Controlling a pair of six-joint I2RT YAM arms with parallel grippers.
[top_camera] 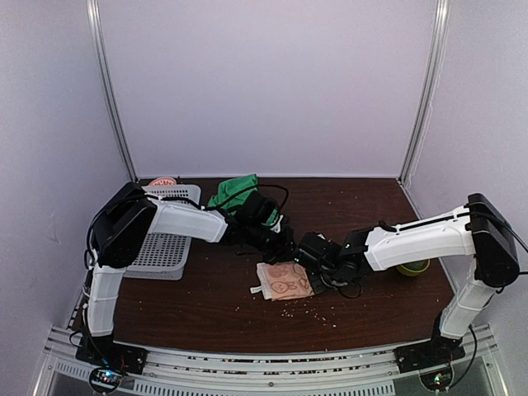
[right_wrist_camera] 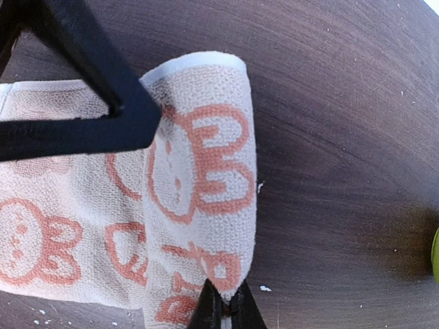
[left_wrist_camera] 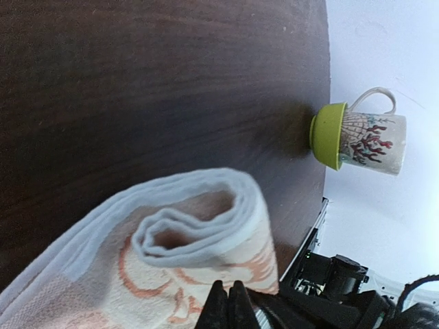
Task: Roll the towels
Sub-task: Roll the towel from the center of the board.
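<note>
Towel with orange print (top_camera: 285, 280) lies part-rolled on the worktop (top_camera: 371, 214); left end effector (left_wrist_camera: 228, 308) and right end effector (right_wrist_camera: 224, 308) sit close together at its fold. Overhead alone shows the green towel (top_camera: 233, 191) behind; left wrist alone, a mug (left_wrist_camera: 374, 140).

High rear overview, close wrist views sharing towel (right_wrist_camera: 199, 178)
</note>
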